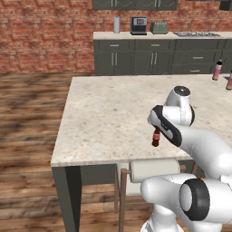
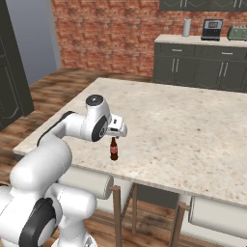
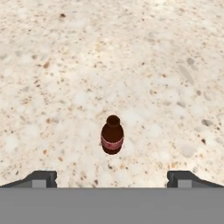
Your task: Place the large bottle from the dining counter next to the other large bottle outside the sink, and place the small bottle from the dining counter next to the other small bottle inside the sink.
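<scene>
One thing I'd do here: with the gripper (image 3: 112, 178) wide open, holding nothing and hovering right above the small bottle (image 3: 112, 134), upright near the dining counter (image 1: 104, 113) front edge, drop straight down and pinch its body, not the neck.

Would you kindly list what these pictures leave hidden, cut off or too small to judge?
- Small bottle: the arm covers its top in the left base view.
- Large bottle: too small there to read any label.
- Another bottle: cut off by the right edge there.
- Gripper: the hand view's bottom hides all but its fingertips; jaws wide open.
</scene>
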{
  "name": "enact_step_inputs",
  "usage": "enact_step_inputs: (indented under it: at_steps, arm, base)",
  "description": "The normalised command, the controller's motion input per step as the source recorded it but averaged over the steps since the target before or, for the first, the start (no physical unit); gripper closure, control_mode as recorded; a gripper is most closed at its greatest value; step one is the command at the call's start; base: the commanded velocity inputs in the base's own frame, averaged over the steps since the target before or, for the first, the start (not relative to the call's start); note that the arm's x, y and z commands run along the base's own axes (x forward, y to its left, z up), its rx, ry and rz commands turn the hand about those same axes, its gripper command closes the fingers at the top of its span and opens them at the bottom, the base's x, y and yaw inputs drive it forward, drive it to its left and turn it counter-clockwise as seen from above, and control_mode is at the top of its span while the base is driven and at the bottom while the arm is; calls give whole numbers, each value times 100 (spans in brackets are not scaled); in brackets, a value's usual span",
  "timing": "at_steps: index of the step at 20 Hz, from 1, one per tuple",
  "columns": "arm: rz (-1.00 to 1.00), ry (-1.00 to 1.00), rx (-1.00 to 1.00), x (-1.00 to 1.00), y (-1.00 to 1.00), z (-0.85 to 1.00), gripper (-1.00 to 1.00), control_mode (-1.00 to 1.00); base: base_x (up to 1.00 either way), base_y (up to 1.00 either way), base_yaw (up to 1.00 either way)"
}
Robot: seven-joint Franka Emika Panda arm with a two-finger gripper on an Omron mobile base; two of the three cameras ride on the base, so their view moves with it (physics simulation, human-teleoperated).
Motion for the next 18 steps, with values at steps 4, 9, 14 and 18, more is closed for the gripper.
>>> enact_step_inputs:
  at_steps: [4,9,14,18]
  arm:
    - [0,0,0,1,0,-3,-100,-100]
    - [0,0,0,5,0,-7,-100,-100]
    - [0,0,0,10,0,-12,-100,-100]
    - [0,0,0,3,0,-14,-100,-100]
  base:
    - [0,0,0]
    - [0,0,0]
    - [0,0,0]
    - [0,0,0]
